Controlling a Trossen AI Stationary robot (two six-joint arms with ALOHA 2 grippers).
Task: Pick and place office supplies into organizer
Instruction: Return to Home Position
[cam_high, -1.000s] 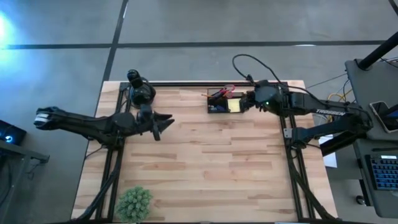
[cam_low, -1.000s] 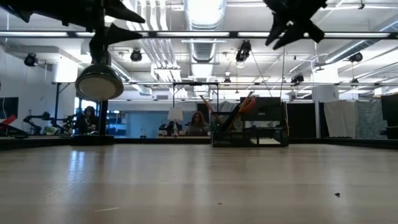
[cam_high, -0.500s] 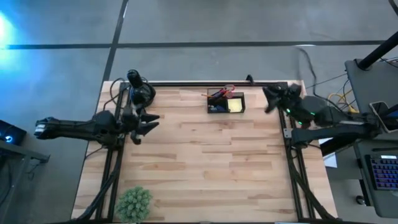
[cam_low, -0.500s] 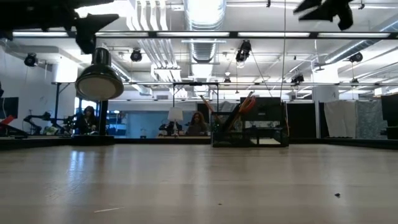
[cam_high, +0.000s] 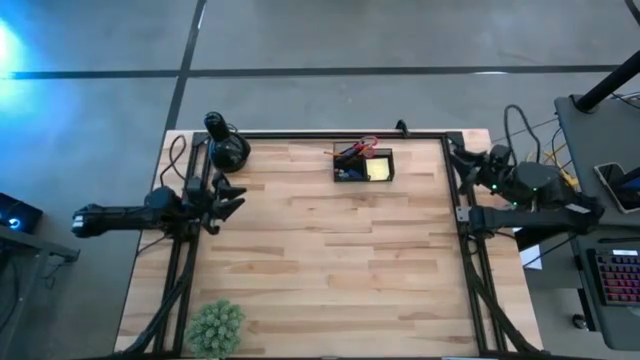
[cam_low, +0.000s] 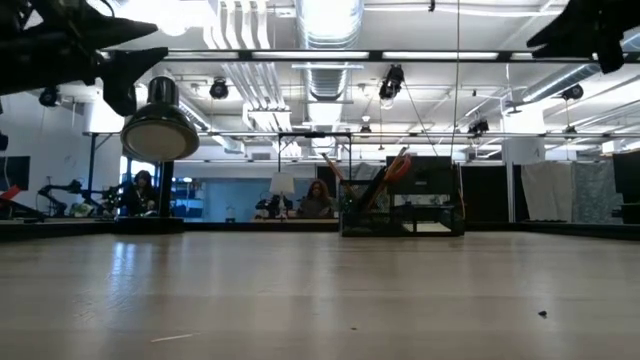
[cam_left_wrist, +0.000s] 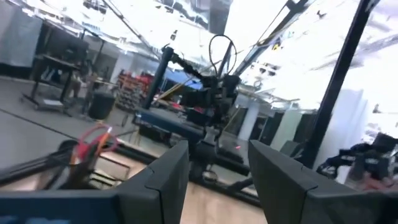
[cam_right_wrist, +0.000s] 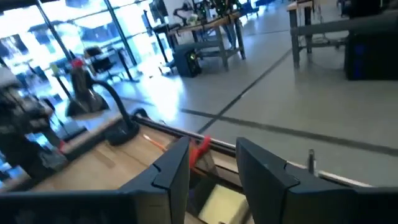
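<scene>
We count one organizer (cam_high: 363, 180) at the far edge of the table (cam_high: 330, 260), one yellow pad (cam_high: 378, 170) inside; left gripper (cam_high: 232, 198), right gripper (cam_high: 458, 158): jaws apart.

Right gripper (cam_right_wrist: 212, 150): two dark fingers (cam_right_wrist: 166, 179) set apart, a clear gap between them.
Scissors (cam_right_wrist: 199, 151): red handle showing in the gap, just beside one finger.
Pad (cam_right_wrist: 221, 202): yellow, in the same gap, nearer the camera than the scissors.
Pencil (cam_right_wrist: 154, 142): thin, orange, slanting toward the scissors.
Table (cam_right_wrist: 102, 163): light wood, with a black rail (cam_right_wrist: 169, 132) along its far edge.
Stand (cam_right_wrist: 121, 130): black, round base on the table by the rail, curved neck rising from it.
Floor (cam_right_wrist: 280, 68): grey, crossed by dark lines; desks and glass walls beyond.
</scene>
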